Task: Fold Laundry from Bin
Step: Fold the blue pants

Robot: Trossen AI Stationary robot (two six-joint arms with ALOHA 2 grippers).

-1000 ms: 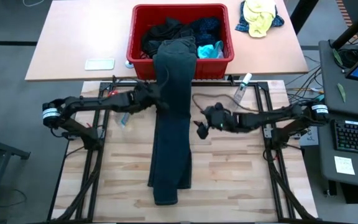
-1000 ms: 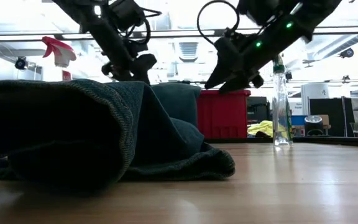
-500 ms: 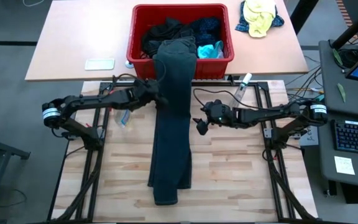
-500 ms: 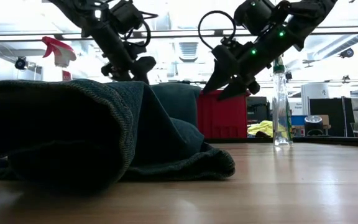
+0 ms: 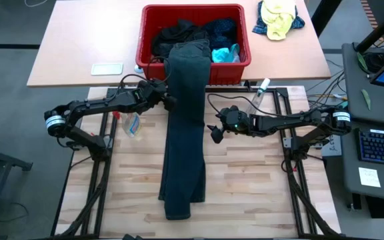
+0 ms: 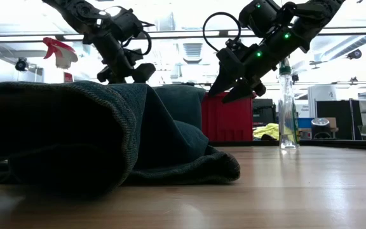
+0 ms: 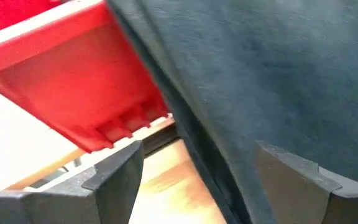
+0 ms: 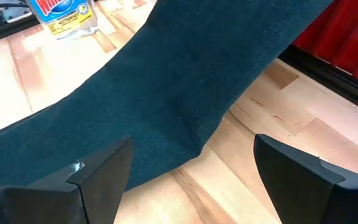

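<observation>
Laundry is the business here: a long dark teal garment (image 5: 183, 133) hangs out over the front rim of the red bin (image 5: 145, 40) and runs down the middle of the wooden table (image 5: 259, 193), its far end lying folded near the table's front edge. More dark and turquoise garments sit heaped in the bin behind it.

Both grippers flank the strip just in front of the bin. The left gripper (image 5: 167, 100) sits close beside the garment's edge with the bin wall just ahead of it, fingers spread wide and holding nothing. The right gripper (image 5: 215, 132) hovers above the table on the garment's other side, near it but apart, its fingers likewise spread and empty, with the cloth lying straight ahead of them.

By the look of it, the step in hand is drawing this garment fully out of the bin and laying it flat. The next move probably calls for each gripper to close on an edge of the cloth near the bin and pull it clear of the rim.

Whether the left fingertips touch the cloth is hard to tell. The garment's upper end is lost among the pile in the bin. A spray bottle (image 5: 131, 125) lies beneath the left arm, partly covered.
</observation>
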